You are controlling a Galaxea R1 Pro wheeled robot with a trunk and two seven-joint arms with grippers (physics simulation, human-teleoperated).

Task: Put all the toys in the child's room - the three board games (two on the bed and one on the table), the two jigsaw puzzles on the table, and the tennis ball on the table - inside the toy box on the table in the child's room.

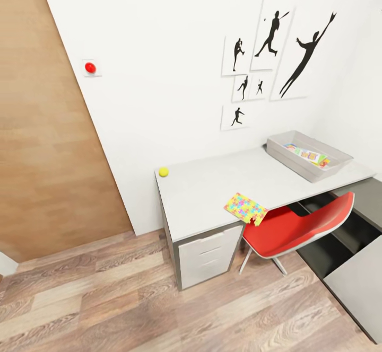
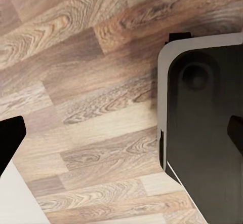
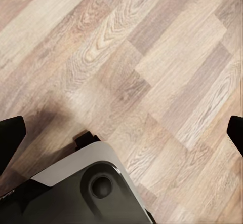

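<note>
With both tools spread empty, your jigsaw puzzle (image 1: 245,208) overhanging the bench (image 1: 212,193) front edge may perhaps fall.

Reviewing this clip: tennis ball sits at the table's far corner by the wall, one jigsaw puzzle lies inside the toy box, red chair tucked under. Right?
Not quite. The head view shows the jigsaw puzzle on the table at its front edge, above the red chair, not in the toy box. The tennis ball is as stated.

Likely a child's room: sports pictures (image 1: 265,66), desk (image 1: 212,193), toy bin (image 1: 307,155).
</note>
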